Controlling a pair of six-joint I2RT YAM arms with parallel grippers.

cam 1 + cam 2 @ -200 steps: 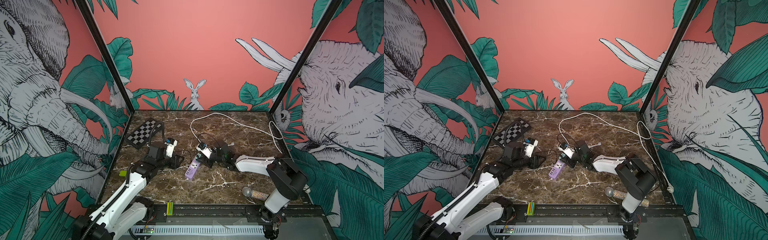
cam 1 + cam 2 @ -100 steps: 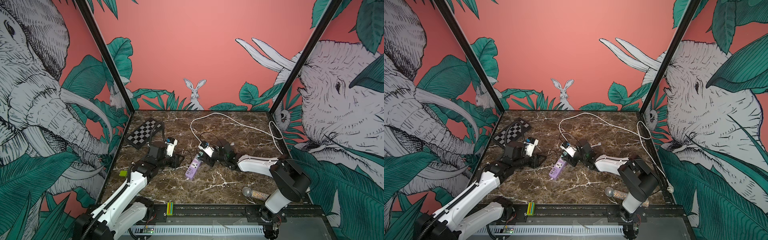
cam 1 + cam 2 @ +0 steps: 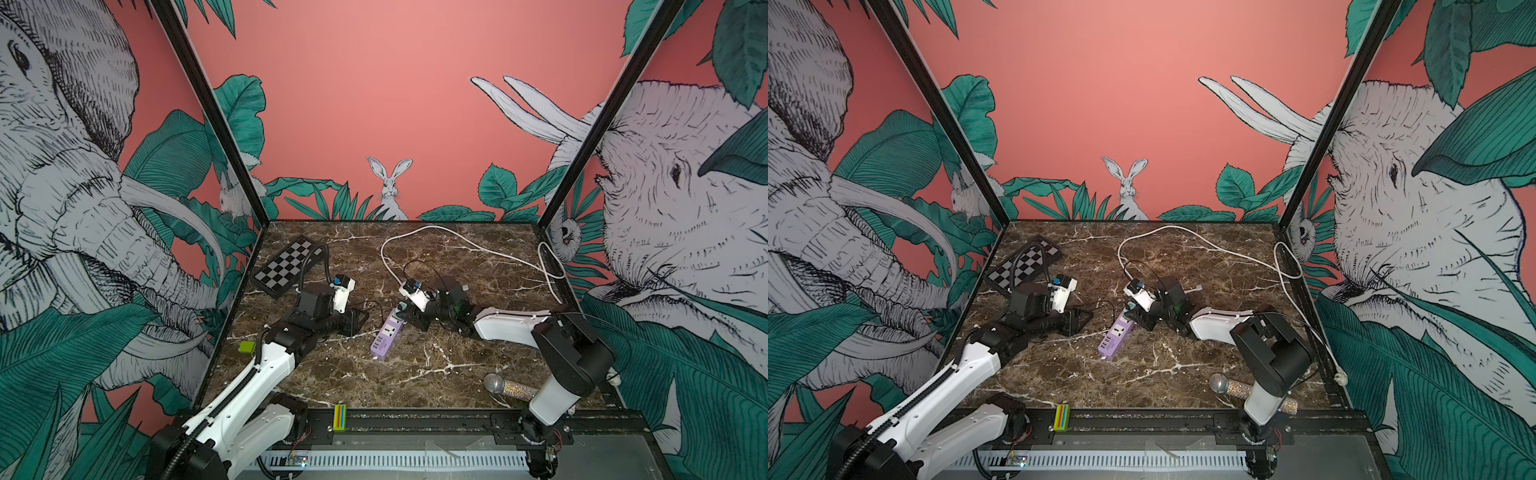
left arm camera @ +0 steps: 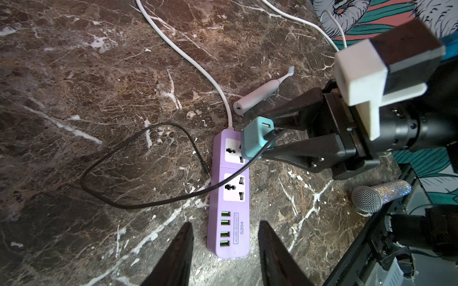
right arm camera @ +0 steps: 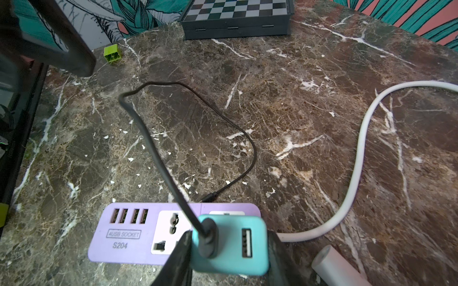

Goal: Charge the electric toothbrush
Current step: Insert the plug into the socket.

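The electric toothbrush [image 4: 260,92] lies flat on the marble just beyond the power strip's corded end; its butt end [image 5: 334,265] shows a charging port. My right gripper [image 5: 229,237] is shut on a teal USB adapter [image 4: 255,138], held tilted over the purple power strip [image 4: 231,188] at the socket nearest the white cord. A black cable [image 4: 138,158] is plugged into the adapter, and its free end rests on the table. My left gripper [image 4: 225,224] is open, its fingers in the air to the left of the strip without touching it. In both top views the strip [image 3: 388,334] [image 3: 1116,334] lies between the arms.
A chessboard box [image 3: 286,266] sits at the back left. A glittery microphone [image 3: 509,386] lies front right by the right arm's base. A green block [image 3: 247,347] is at the left edge. The strip's white cord [image 3: 457,241] loops across the back and over the right edge.
The right gripper with the adapter has edged slightly to the right. The left arm has barely moved.
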